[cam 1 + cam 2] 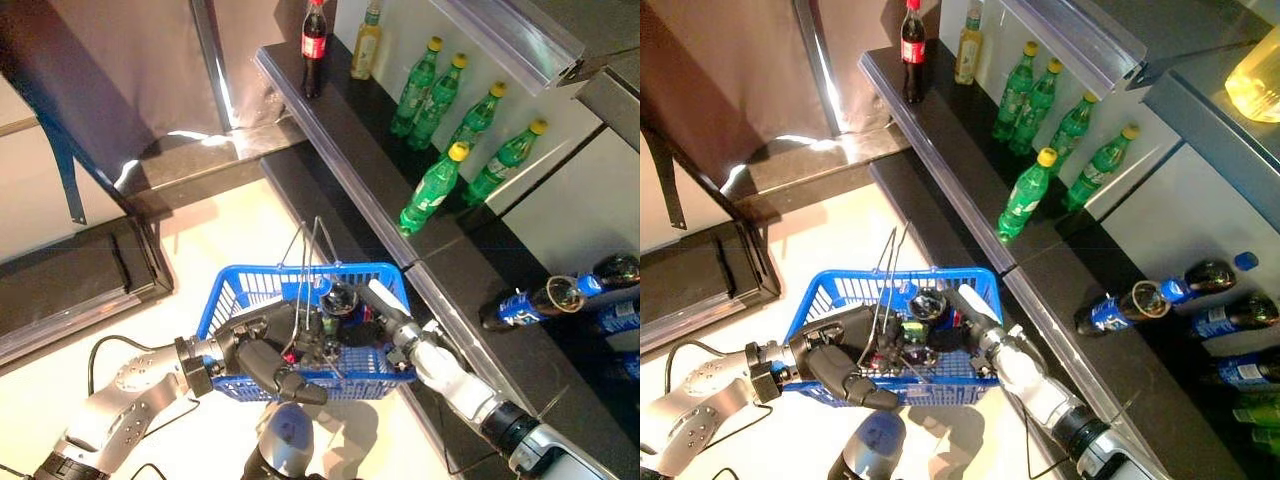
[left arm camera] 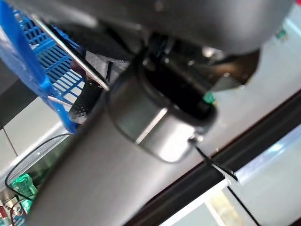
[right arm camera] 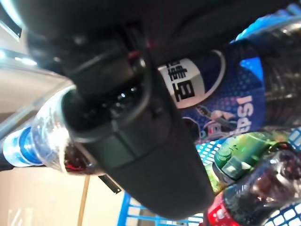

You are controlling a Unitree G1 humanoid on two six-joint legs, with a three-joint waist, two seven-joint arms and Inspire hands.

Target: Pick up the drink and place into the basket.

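Observation:
The blue basket (image 1: 300, 272) hangs in front, held up by its wire handles (image 1: 311, 248). My left hand (image 1: 262, 362) is shut on them at the basket's near side. The basket also shows in the left wrist view (image 2: 29, 61). My right hand (image 1: 385, 308) reaches into the basket from the right. It is shut on a dark cola bottle with a blue label and blue cap (image 3: 225, 89), which is held roughly upright, its lower end in the basket (image 1: 340, 300). Other drinks lie under it, among them a green bottle (image 3: 237, 153) and a red-capped dark bottle (image 3: 247, 197).
A black shelf edge (image 1: 345, 150) runs diagonally to the right of the basket. Green bottles (image 1: 432, 190), a cola bottle (image 1: 314, 45) and a yellow bottle (image 1: 366, 40) stand on it. Blue-labelled cola bottles (image 1: 545, 298) stand on the same shelf, further right. A dark platform (image 1: 80, 280) sits at left.

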